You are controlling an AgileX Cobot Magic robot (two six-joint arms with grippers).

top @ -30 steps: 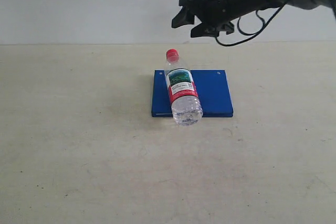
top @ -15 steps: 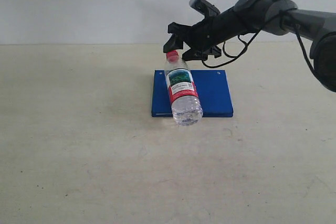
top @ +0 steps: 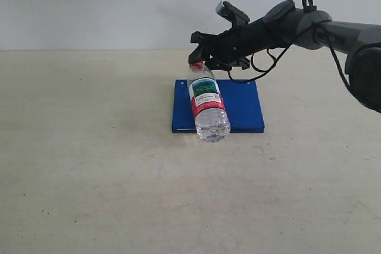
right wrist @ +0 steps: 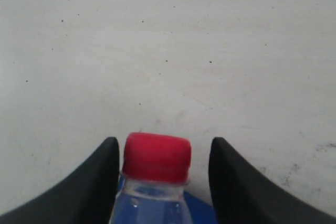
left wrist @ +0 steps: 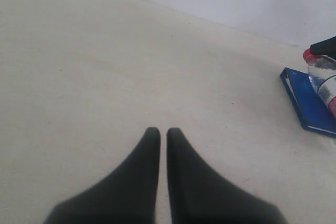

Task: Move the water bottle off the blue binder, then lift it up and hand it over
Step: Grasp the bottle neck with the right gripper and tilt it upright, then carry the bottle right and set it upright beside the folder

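The water bottle lies on its side across the blue binder, its clear base over the binder's near edge and its red cap past the far edge. My right gripper has come down at the cap end and is open, one finger on each side of the cap; one finger is close against it, the other stands apart. The left gripper hangs shut over bare table, well away from the bottle and binder. It does not show in the exterior view.
A plain beige tabletop spreads all around the binder, with a pale wall behind it. The right arm and its black cable reach in from the upper right.
The right gripper has dropped from high above the table and moved left, ending astride the bottle's cap. Bottle and binder have not moved.
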